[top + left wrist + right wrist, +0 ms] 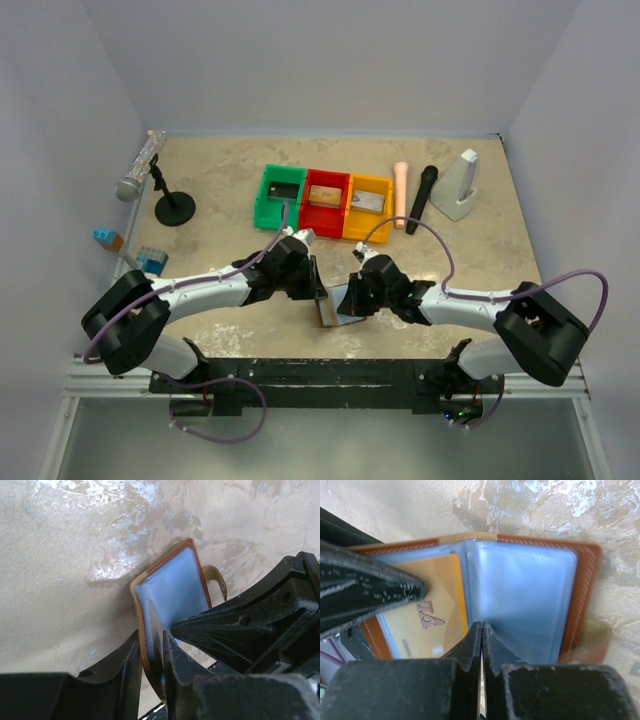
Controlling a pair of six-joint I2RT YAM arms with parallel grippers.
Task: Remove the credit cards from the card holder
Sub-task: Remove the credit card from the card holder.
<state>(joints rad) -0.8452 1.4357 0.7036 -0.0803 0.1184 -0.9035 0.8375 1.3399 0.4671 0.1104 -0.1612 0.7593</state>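
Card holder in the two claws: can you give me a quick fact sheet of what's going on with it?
card holder: brown, grey-blue lining, open
left gripper: slightly open around one flap
right gripper: shut on the holder's edge by the fold
yellow-orange card: in a pocket, not yet out
green bin: holds a dark card
red bin: holds a tan card
yellow bin: holds a grey card
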